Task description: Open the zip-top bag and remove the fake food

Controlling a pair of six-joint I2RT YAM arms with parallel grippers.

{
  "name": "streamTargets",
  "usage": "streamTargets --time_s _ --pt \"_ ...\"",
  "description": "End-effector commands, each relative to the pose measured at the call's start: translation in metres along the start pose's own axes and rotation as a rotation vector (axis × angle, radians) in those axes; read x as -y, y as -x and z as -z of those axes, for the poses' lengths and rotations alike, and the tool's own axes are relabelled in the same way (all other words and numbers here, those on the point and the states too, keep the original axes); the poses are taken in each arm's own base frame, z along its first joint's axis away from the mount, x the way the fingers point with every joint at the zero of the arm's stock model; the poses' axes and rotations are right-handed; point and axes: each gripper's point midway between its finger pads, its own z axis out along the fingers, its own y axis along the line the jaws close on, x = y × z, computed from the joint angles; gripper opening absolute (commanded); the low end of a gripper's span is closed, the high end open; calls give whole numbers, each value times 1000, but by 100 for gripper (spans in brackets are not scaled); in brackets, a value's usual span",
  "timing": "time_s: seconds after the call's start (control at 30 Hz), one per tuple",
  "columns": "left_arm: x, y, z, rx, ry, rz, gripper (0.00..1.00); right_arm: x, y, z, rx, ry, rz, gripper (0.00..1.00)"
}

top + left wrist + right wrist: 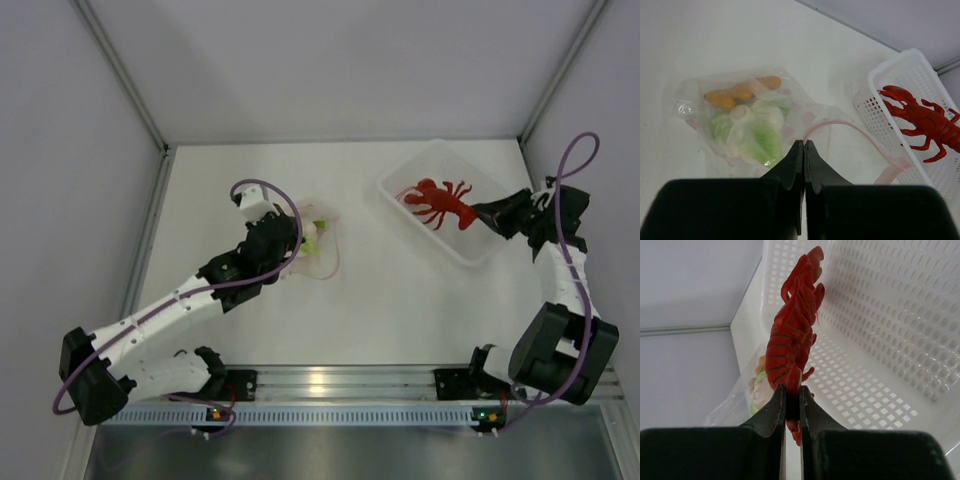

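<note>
The zip-top bag (695, 100) lies on the table left of centre (325, 262), its pink zip strip (840, 123) curling open. Inside are the orange ridged piece (740, 92) and the white-and-green leafy piece (752, 135). My left gripper (803, 142) is shut, pinching the bag's near edge by the zip strip; in the top view it (296, 240) sits at the bag's left side. My right gripper (792, 388) is shut on the tail of the red lobster (792, 335), holding it over the white tray (890, 315). The lobster also shows in the top view (440, 203).
The rigid perforated tray (440, 250) stands at the back right, near the right wall. The bag with its food shows behind the lobster in the right wrist view (757, 385). Walls enclose the table at the left, back and right.
</note>
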Motion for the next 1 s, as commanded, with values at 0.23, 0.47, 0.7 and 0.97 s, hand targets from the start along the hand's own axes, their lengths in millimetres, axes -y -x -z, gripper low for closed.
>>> streamTargets --time_s 0.23,0.47,0.7,0.97 --pt "22 20 4 14 -61 15 0 35 31 -10 82 -102 65 29" --pt "27 21 6 6 -84 8 0 53 48 -11 103 -233 69 56" --pt "37 18 7 -31 -124 -28 0 63 61 8 170 -392 159 99" --pt "66 9 10 -130 -234 -121 0 40 68 23 241 -560 371 99"
